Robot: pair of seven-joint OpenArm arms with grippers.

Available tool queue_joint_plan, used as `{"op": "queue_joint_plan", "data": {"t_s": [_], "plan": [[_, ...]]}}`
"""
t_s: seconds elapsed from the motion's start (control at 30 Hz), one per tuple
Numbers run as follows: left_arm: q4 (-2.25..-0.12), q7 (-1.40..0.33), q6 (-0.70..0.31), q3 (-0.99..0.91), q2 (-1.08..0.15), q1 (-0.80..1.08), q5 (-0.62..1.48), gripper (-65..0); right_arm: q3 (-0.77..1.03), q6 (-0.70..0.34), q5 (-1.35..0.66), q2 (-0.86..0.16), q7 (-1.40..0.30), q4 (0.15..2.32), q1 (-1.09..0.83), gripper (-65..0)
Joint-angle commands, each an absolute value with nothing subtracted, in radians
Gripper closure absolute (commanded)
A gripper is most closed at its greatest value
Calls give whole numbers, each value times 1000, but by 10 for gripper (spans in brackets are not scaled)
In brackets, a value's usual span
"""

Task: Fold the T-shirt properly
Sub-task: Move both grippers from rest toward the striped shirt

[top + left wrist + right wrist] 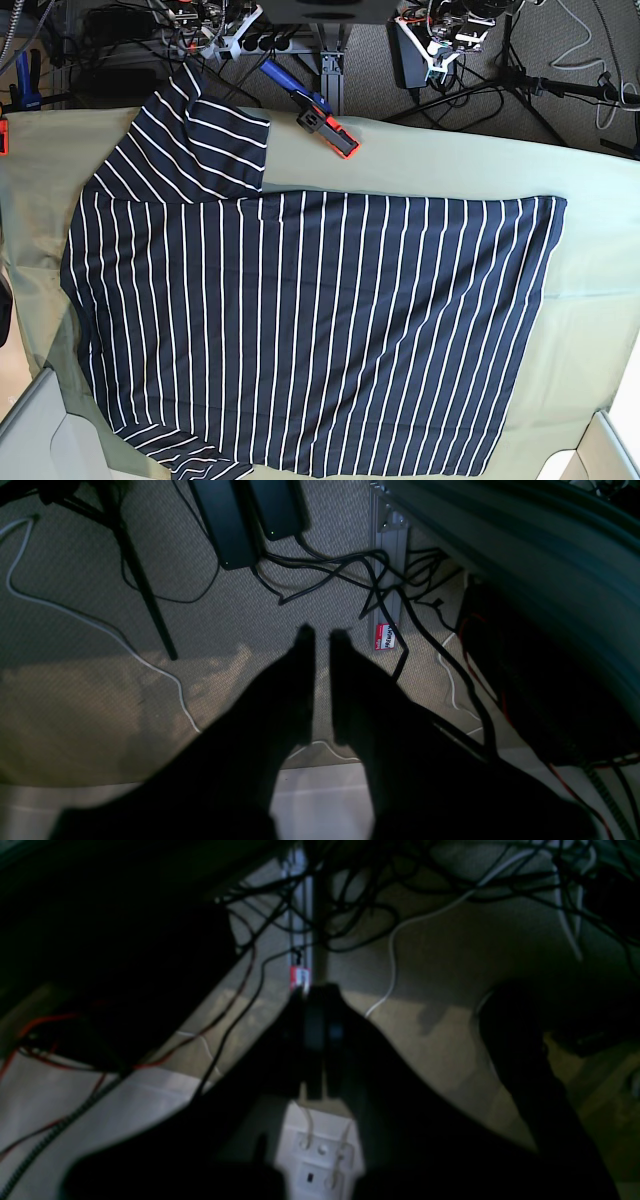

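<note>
T-shirt [310,330] lies spread flat on the green cloth [450,160] covering the desk, seen from the base view. Dark navy with thin white stripes. One sleeve [200,135] sticks out at the upper left, a second sleeve at the lower left edge. Hem runs along the right side, slightly slanted. Not yet folded.

An orange and blue clamp [322,120] sits at the desk's far edge, just beside the shirt's top edge, not touching it.

Both arms show at the top edge of the base view.

Left gripper [320,637]: wrist view looks down at carpeted floor, cables [325,570] and a red-and-white name tag [385,636]. Fingers nearly together, a narrow gap between the tips, nothing between them.

Right gripper [317,995]: wrist view is dim and blurred, over floor and a white power strip [317,1150]. Fingers pressed together, holding nothing.

Both grippers are off the desk, well apart from the T-shirt.
</note>
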State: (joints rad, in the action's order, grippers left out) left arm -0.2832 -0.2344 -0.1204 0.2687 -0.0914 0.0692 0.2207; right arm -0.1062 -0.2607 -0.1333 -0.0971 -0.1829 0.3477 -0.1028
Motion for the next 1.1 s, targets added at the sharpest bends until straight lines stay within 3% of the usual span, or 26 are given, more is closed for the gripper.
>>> {"op": "queue_joint_plan", "data": {"t_s": [0.0,0.37,0.6,0.8,1.07], "plan": [[-290,-228,-136,267,-95,70,220,-50,-107,-212,-131,-102,-178,354,-106,0],[-290,-152,-136,267,-101,85,236,-49,-107,-213,-125,-103,-179,370,-128,0],[-352,-95,-153,267,-134,175,293,-47,-107,-213,-59,-123,-179,480,-249,0],[-598,-86,-264,204,-189,333,361,-47,-107,-215,-60,-175,-179,676,-401,0],[-1024,-194,-476,-67,-207,567,509,-45,-107,-303,-185,-282,-179,1048,-651,0]]}}
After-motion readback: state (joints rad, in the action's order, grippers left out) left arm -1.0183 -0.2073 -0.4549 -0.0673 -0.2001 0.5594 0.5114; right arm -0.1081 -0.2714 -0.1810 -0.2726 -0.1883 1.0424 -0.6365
